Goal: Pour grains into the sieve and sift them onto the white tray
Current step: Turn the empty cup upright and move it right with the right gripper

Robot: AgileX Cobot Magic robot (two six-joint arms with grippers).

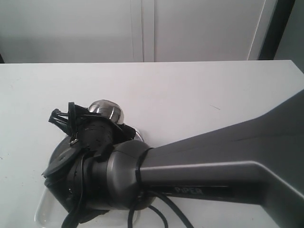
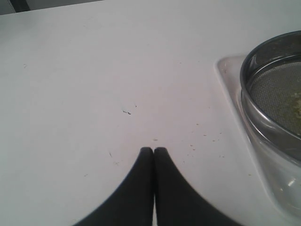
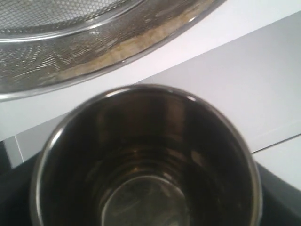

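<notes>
The sieve point(image 2: 277, 94) sits in the white tray point(image 2: 225, 70), a round metal ring with a mesh bottom. Grains point(image 3: 141, 42) lie on the mesh, mirrored in a golden band along the sieve's point(image 3: 94, 52) inner edge. My right gripper point(image 1: 92, 130) reaches across to the left, shut on a small steel cup point(image 1: 107, 110) tipped on its side over the sieve. The inside of the cup point(image 3: 146, 160) looks empty. My left gripper point(image 2: 154, 149) is shut on nothing, low over bare table beside the tray.
The right arm's thick grey link point(image 1: 213, 166) covers most of the sieve and the tray point(image 1: 45, 209) in the exterior view. A few stray specks point(image 2: 202, 136) dot the table near the tray. White cabinet doors point(image 1: 142, 28) stand behind the table's far edge.
</notes>
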